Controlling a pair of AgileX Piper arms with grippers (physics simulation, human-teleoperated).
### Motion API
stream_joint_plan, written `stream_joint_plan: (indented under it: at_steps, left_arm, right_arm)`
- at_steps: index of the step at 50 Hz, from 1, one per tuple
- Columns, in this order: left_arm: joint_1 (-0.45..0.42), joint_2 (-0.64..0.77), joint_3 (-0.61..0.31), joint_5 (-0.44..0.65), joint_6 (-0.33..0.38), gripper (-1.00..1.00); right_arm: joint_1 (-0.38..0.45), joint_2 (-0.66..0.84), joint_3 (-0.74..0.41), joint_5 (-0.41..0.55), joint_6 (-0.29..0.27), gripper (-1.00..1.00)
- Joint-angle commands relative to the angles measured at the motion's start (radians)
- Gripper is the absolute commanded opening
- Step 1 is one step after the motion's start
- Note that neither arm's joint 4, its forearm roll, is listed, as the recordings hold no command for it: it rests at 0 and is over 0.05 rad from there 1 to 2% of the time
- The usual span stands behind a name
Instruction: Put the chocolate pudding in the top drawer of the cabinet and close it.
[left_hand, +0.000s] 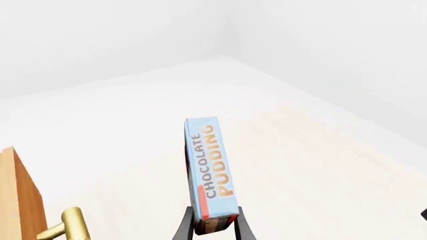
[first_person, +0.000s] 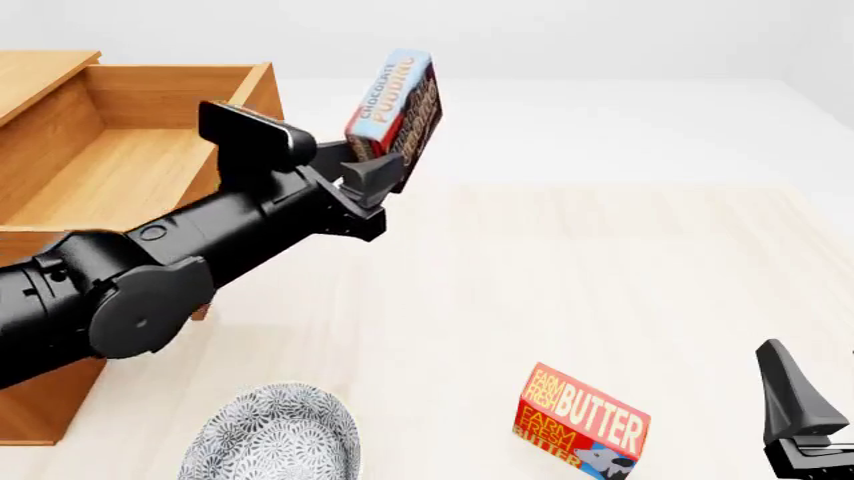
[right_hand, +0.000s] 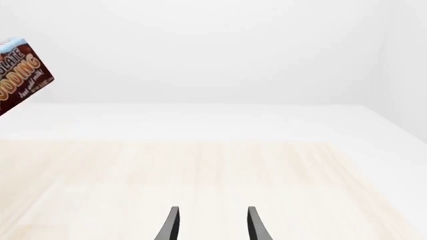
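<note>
**Wooden top drawer open; pudding held clear of it**

Orange-brown wood fills the upper left of the front view: the cabinet (first_person: 34, 400) stands there with its top drawer (first_person: 120, 170) pulled out and its bare floor exposed. The left gripper (first_person: 378, 172) is clamped on the chocolate pudding (first_person: 395, 105), holding the box by its lower end, tilted, above the table (first_person: 601, 270) at upper centre of the frame, just to the right of the drawer's front wall. A brass handle (left_hand: 70, 227) shows at the lower left of the left wrist view.

The right gripper (right_hand: 210, 225) has its jaws apart and empty at the lower right of the front view, near a Farm Fresh Butter box (first_person: 582, 420). A patterned plate (first_person: 274, 435) sits at bottom centre-left.

Status, as judged:
- Done: drawer opened; pudding grasped and lifted.
- Remaining: carry the pudding over the drawer, release it inside, push the drawer shut.
</note>
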Motion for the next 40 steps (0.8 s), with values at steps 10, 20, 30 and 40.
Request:
stream_joint_plan:
  at_steps: [10, 20, 30, 40]
  left_arm:
    - [0.08, -0.137, -0.03, 0.104, 0.071, -1.0]
    - [0.117, -0.198, -0.074, 0.174, 0.099, -1.0]
    - [0.173, -0.244, -0.087, 0.211, 0.115, -1.0]
    - [0.239, -0.284, -0.075, 0.239, 0.129, -1.0]
  right_arm:
    - [0.0, 0.0, 0.0, 0.0, 0.0, 1.0]
    - [0.0, 0.0, 0.0, 0.0, 0.0, 1.0]
    - [0.0, 0.0, 0.0, 0.0, 0.0, 1.0]
    - [0.0, 0.0, 0.0, 0.0, 0.0, 1.0]
